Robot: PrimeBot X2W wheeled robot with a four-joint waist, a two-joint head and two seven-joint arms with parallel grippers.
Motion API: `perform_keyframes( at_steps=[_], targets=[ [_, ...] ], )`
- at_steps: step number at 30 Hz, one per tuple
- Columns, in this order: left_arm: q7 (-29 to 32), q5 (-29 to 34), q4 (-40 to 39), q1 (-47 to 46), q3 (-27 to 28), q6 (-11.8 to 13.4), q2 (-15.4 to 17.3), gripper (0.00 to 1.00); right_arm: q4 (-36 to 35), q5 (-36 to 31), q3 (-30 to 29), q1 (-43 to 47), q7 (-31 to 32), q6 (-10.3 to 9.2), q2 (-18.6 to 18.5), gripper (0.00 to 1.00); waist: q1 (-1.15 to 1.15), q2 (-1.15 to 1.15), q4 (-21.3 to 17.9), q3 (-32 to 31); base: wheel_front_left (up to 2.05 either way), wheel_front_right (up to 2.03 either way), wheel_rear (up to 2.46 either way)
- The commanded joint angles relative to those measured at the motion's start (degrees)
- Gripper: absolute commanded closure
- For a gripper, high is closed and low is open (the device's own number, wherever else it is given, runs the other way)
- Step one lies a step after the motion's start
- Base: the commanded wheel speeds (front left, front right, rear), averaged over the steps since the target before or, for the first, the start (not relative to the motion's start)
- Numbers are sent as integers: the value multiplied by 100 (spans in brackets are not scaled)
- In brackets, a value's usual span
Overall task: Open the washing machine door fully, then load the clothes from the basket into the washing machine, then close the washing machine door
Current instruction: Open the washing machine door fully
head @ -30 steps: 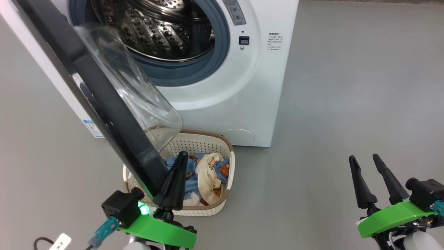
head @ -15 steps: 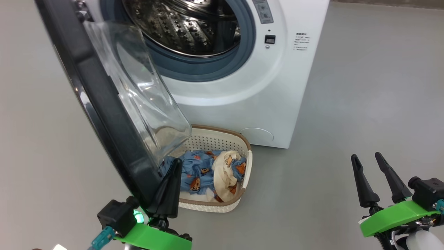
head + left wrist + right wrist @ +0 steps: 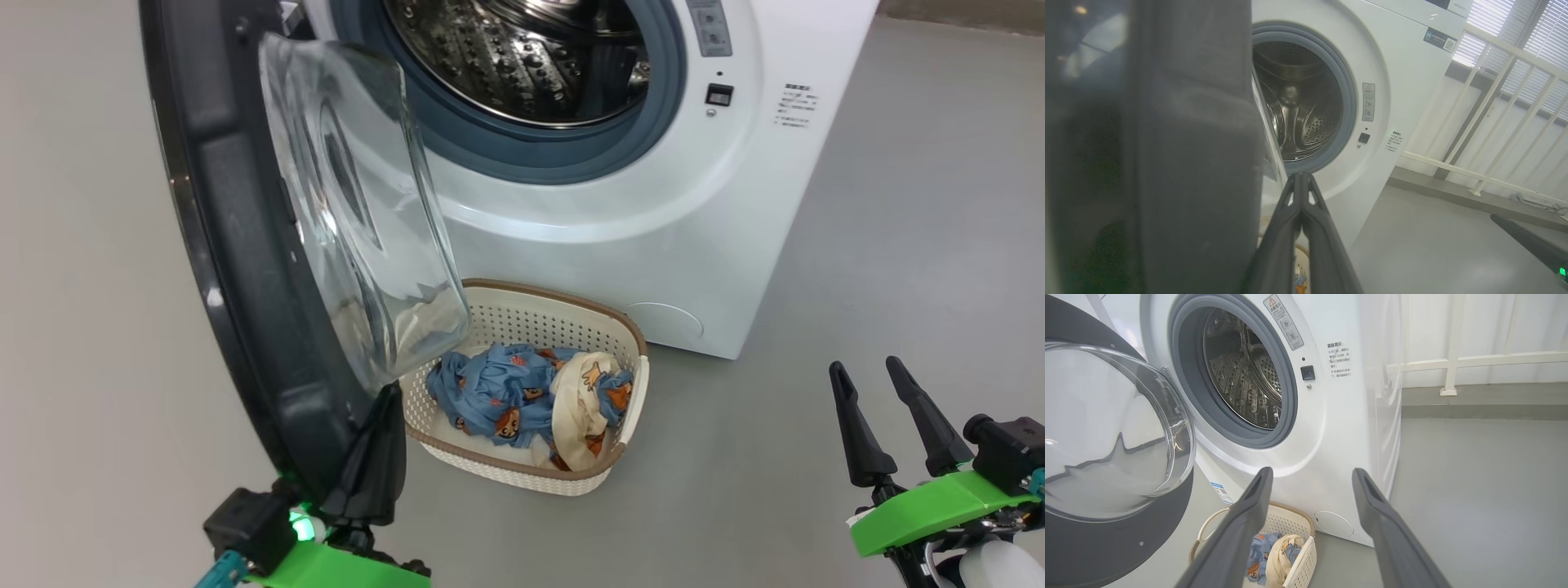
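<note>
Laundry area, apparently a utility room or enclosed balcony: white front-loading washing machine (image 3: 620, 237) on bare grey floor (image 3: 898, 245), basket (image 3: 522, 478) of clothes (image 3: 498, 392), white railing (image 3: 1494, 359), slatted blinds (image 3: 1482, 24).

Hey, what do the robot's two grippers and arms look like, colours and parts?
The left gripper and right gripper each have two long, tapering black fingers on a bright green bracket, beside a boxy black module with a teal connector. A green light glows at the left one's base; a rounded white forearm shows below the right.
</note>
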Motion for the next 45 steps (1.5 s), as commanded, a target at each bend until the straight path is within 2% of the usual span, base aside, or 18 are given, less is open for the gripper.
perform_keyframes(
  at_steps=[1,11,22,32,45],
  targets=[
    [-37,7,-153,-19,308,119,154,100,-153,-46,88,-113,-70,32,-122,0,0,0,97,-6,0,0,0],
    [-30,-58,-400,222,624,434,298,100,-185,-49,98,-74,-70,32,-185,0,0,0,424,52,0,0,0],
    [-35,-138,-186,-259,1168,624,448,100,-180,-48,184,-230,-70,32,-310,0,0,0,644,250,0,0,0],
    [-36,-87,89,-488,1898,666,698,100,-200,-25,253,-368,-70,32,-379,0,0,0,621,382,0,0,0],
    [-37,116,633,-764,2759,479,1075,100,-211,-25,260,-404,-70,32,-373,0,0,0,586,467,0,0,0]
  ],
)
